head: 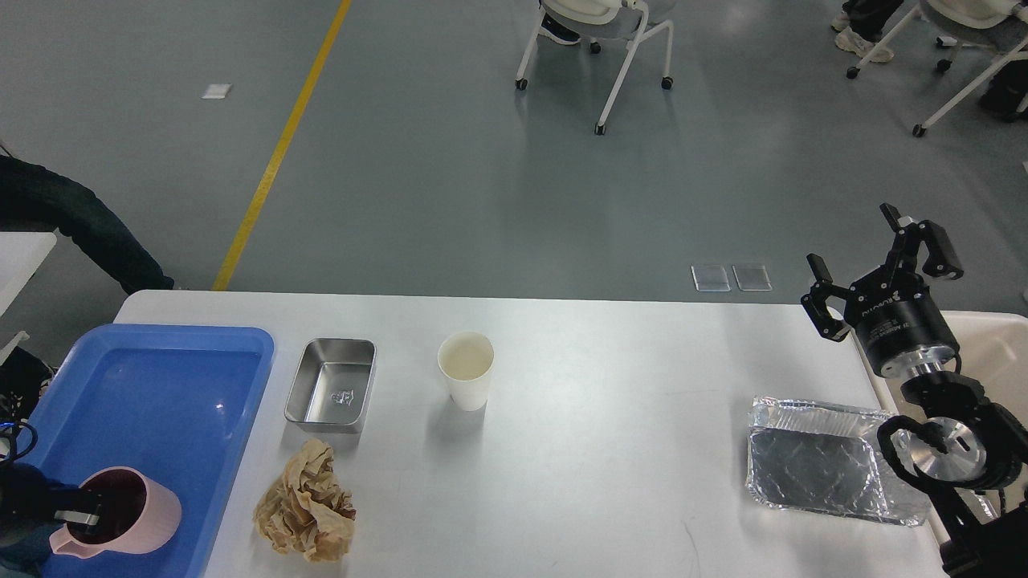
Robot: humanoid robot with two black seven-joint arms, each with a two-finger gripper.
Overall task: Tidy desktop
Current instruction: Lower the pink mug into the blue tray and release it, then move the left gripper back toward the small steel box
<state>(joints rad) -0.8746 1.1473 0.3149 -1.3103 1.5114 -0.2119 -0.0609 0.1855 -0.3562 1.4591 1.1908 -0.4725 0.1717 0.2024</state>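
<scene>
Pink cup (120, 514) pinched by L gripper (76, 522); R gripper (871, 269) spread, above desktop (610, 417) edge.

Crumpled brown paper (307, 502), shiny steel tin (331, 384), seemingly foil tray (819, 460).

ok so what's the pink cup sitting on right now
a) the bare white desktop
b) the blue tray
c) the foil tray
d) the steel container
b: the pink cup stands in the near corner of the blue tray, at the left end of the desktop, with the left gripper at its rim.
</scene>
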